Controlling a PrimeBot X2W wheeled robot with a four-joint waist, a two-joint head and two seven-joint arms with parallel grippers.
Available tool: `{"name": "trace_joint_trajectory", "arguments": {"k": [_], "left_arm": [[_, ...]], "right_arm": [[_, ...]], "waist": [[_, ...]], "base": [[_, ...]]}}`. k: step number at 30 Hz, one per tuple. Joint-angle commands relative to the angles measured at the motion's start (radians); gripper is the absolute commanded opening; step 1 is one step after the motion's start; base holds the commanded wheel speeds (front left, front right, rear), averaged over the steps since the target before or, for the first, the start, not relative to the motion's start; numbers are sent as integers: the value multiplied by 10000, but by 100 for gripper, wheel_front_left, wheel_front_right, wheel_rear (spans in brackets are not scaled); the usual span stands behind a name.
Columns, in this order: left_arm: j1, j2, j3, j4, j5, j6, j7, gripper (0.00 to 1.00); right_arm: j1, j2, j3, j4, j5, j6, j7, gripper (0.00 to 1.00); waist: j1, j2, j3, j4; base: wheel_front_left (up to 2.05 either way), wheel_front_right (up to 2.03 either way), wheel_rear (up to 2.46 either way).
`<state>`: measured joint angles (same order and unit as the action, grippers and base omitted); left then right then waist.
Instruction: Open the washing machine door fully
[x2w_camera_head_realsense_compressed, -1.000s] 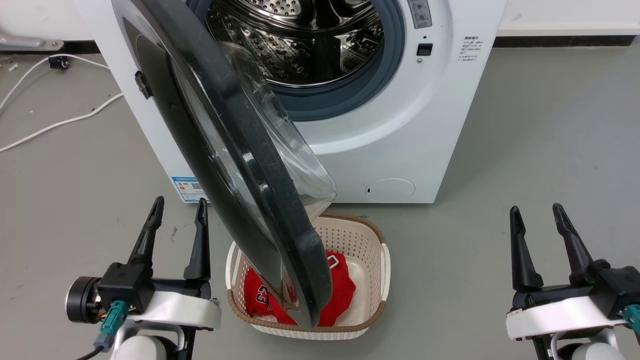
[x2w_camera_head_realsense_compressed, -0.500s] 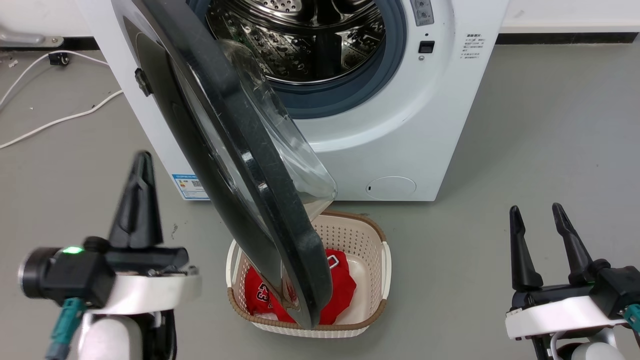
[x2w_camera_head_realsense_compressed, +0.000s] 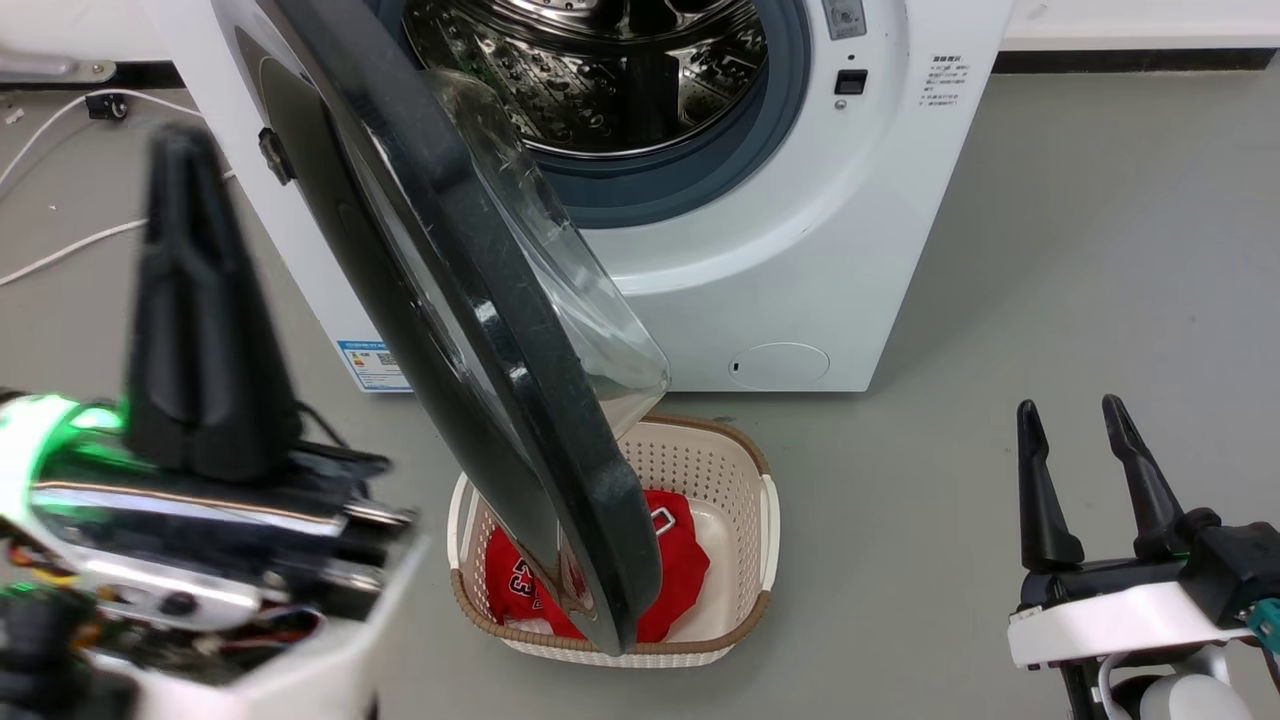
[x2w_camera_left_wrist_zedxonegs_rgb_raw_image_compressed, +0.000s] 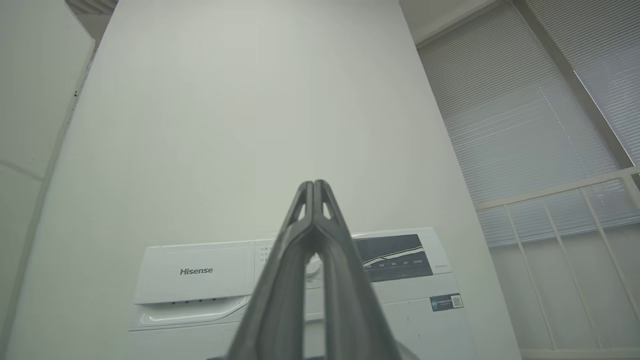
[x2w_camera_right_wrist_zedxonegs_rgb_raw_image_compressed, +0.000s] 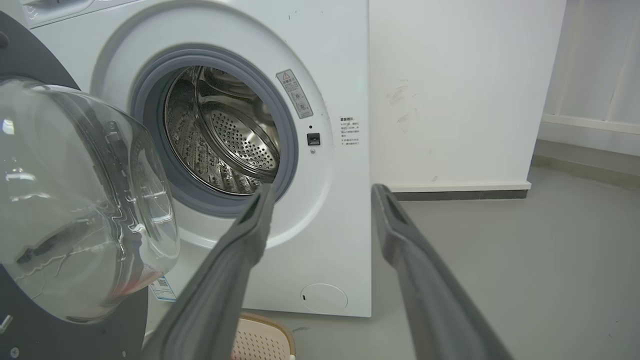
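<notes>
The washing machine door (x2w_camera_head_realsense_compressed: 480, 330) is partly open; full travel not yet reached. At its 9 o'clock, the left tool (x2w_camera_head_realsense_compressed: 178, 160) is pinched together, empty; the right tool (x2w_camera_head_realsense_compressed: 1068, 405) is spread, empty.

**Room setting.** In the head view you see a smooth grey floor (x2w_camera_head_realsense_compressed: 1050, 250), matte and evenly lit, with only soft shadows. A white cable (x2w_camera_head_realsense_compressed: 60, 253) trails across it at the left. Along the top edge a white wall (x2w_camera_head_realsense_compressed: 1130, 20) meets the floor at a dark skirting strip (x2w_camera_head_realsense_compressed: 1130, 60). In the right wrist view you find the wall plain white, with faint scuff marks (x2w_camera_right_wrist_zedxonegs_rgb_raw_image_compressed: 400, 95) above the skirting. A pale frame (x2w_camera_right_wrist_zedxonegs_rgb_raw_image_compressed: 590, 122) stands at the far right. In the left wrist view you look up a white wall. To its right hang closed slatted blinds (x2w_camera_left_wrist_zedxonegs_rgb_raw_image_compressed: 525, 125), crossed by a pale railing (x2w_camera_left_wrist_zedxonegs_rgb_raw_image_compressed: 560, 189).
</notes>
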<state>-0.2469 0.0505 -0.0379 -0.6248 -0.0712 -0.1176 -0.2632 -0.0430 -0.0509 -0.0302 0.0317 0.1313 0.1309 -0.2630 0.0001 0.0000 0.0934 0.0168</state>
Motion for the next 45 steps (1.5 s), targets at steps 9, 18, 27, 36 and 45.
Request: {"name": "trace_joint_trajectory", "arguments": {"k": [9, 18, 27, 36, 45], "left_arm": [[803, 832, -3631, 870, -260, -133, -21, 0], [2316, 1955, -5737, 3477, -928, -134, -22, 0], [2455, 1741, -5890, 5615, -1093, -33, -21, 0], [1378, 736, -5538, 6498, -874, 206, -22, 0], [788, 211, -4970, 7191, -769, 781, -22, 0]], "right_arm": [[-49, 16, -6, 91, 105, -3, -20, 100], [127, 15, -15, 147, 176, -3, -20, 100], [191, 15, 55, 195, 280, -3, -20, 100], [53, 15, 156, 259, 353, -3, -20, 100], [-33, 16, 320, 468, 524, -3, -20, 100]], "waist": [[-1, 0, -57, -55], [-1, 0, -180, -1], [-1, 0, -224, 67], [-1, 0, -90, -12], [-1, 0, -47, -207]], "base": [[0, 0, 0], [0, 0, 0], [0, 0, 0], [0, 0, 0], [0, 0, 0]]}}
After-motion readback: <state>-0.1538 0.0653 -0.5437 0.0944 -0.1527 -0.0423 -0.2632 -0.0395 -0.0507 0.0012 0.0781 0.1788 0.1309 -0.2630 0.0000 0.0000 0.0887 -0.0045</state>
